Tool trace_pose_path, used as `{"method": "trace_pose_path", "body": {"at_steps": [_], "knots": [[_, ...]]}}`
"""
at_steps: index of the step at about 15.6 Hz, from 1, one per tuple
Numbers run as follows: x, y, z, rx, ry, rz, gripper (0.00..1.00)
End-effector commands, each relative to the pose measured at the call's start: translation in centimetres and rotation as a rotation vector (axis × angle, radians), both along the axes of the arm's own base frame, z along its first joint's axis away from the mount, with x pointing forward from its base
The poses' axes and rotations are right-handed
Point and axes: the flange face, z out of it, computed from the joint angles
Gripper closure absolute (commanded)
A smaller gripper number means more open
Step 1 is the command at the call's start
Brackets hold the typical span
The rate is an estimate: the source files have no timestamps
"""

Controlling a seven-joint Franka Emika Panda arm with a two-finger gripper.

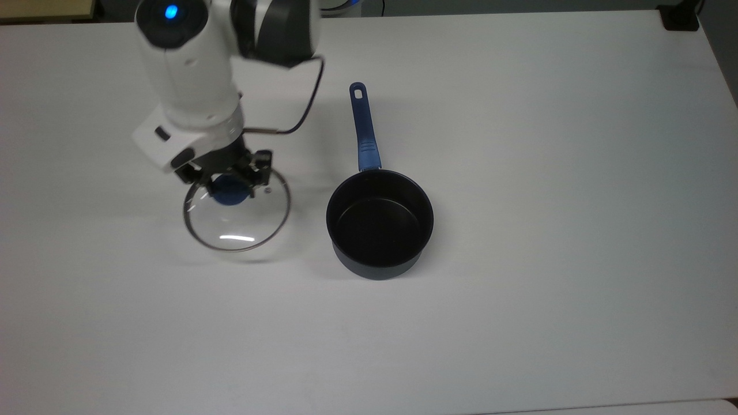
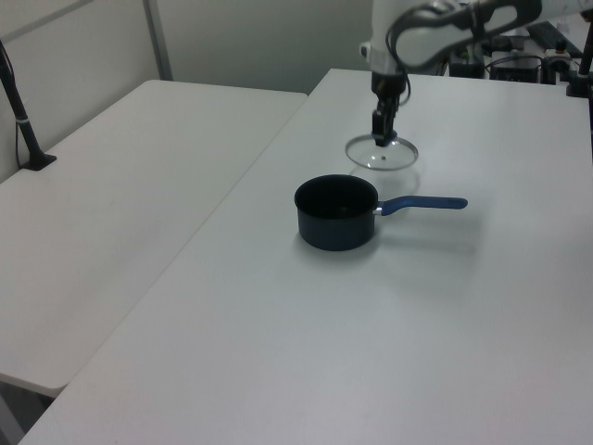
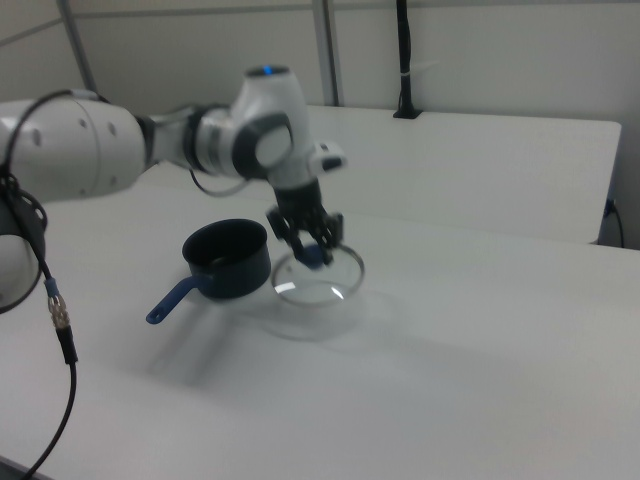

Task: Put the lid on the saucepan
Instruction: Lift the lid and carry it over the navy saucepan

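The gripper (image 1: 230, 180) has its jaws closed on the blue knob (image 1: 229, 190) of the glass lid (image 1: 237, 211), a sensible hold since the knob sits at the centre and lets the disc hang level. The lid appears raised clear of the white desk (image 1: 519, 288); the shadow offset beneath it in the right view suggests so, though the gap is hard to judge. The saucepan (image 1: 380, 223) stands open and upright on the desk, apart from the lid, toward the top view's right, its blue handle (image 1: 363, 128) pointing away from the lid's path. The carry across and the lowering onto the rim remain to be done.
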Motion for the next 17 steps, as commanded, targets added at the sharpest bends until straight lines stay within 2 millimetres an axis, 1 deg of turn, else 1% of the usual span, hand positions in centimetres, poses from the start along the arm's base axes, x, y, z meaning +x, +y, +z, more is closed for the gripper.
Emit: {"method": "trace_pose_path", "body": {"at_steps": [1, 3, 6, 8, 9, 10, 11, 12, 15, 17], "knots": [[0.4, 6.7, 5.4, 0.052, -0.017, -0.008, 0.67], [0.7, 11.6, 6.2, 0.071, -0.045, -0.014, 0.67], [0.7, 17.8, 6.1, 0.077, -0.079, 0.007, 0.67], [0.6, 20.2, 6.0, 0.080, -0.100, 0.017, 0.66], [0.7, 20.7, 5.3, 0.076, -0.092, 0.026, 0.66], [0.6, 21.2, 5.3, 0.069, -0.094, 0.037, 0.66], [0.8, 21.2, 5.1, 0.054, -0.102, 0.044, 0.63], [0.9, 21.6, 4.3, 0.032, -0.101, 0.061, 0.63], [1.1, 21.8, 3.2, 0.006, -0.095, 0.076, 0.63], [1.1, 22.0, 3.0, 0.006, -0.091, 0.079, 0.63]]}}
